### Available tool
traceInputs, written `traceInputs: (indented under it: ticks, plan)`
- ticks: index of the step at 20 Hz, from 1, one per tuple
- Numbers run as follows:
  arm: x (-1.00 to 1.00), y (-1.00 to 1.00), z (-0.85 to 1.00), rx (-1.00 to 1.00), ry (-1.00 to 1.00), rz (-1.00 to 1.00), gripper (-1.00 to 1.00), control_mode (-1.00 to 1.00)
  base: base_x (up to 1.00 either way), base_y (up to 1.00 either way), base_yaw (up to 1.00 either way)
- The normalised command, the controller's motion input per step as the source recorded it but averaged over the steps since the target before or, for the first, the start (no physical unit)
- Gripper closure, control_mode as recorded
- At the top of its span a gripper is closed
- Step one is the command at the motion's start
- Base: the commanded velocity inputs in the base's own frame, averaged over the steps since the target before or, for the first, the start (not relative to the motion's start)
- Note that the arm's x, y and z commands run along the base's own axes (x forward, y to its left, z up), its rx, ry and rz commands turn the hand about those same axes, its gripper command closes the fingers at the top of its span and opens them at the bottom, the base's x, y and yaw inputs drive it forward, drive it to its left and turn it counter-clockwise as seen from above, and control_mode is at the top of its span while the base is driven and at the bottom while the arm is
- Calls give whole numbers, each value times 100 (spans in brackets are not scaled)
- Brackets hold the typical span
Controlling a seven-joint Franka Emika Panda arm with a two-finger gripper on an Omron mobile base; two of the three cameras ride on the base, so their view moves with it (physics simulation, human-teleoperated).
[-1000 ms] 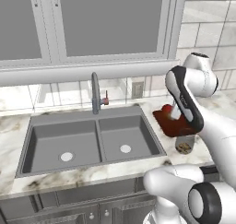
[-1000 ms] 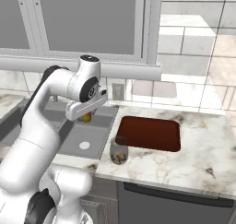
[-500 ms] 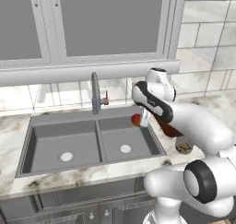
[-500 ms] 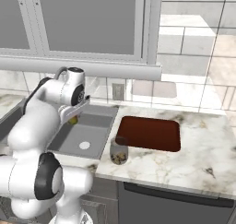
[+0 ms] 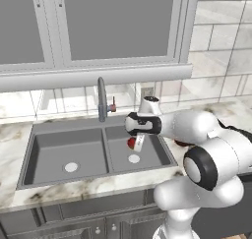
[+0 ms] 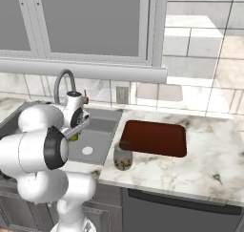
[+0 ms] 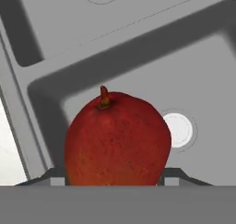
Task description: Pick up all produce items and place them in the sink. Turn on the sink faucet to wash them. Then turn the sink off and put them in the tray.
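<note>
At the worktop's front edge: a glass jar (image 6: 123, 157) with brownish contents, just in front of the tray's near left corner
End effector (image 5: 134, 143): above the sink's right basin, its two fingers pinching the red fruit
Fruit (image 7: 116, 140): red, stem up, held over the basin, its pale drain (image 7: 179, 130) just behind
Sink (image 5: 59, 142): dark grey, two basins
Tray (image 6: 155, 138): dark red-brown, flat on the worktop right of the sink
Faucet (image 5: 101, 97): grey gooseneck behind the basin divider

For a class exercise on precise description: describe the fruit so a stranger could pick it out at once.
Find the dark grey double sink below the window. Over its right basin, the white arm's gripper holds the fruit between its jaws. It is small, round and red with a short stem, the one red thing above the grey basin.
</note>
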Motion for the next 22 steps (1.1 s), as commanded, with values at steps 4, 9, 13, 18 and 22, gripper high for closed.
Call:
traceInputs:
  ticks: [4,9,13,18,22]
  plan:
    - [38,5,-77,0,0,-1,100,-100,0,0,0]
    - [51,16,-55,0,-3,-1,100,-100,0,0,0]
    - [46,9,-49,-3,-7,-3,100,-100,0,0,0]
    - [42,3,-44,-4,-6,-3,100,-100,0,0,0]
    - [35,7,-19,-3,-1,-3,-100,-100,0,0,0]
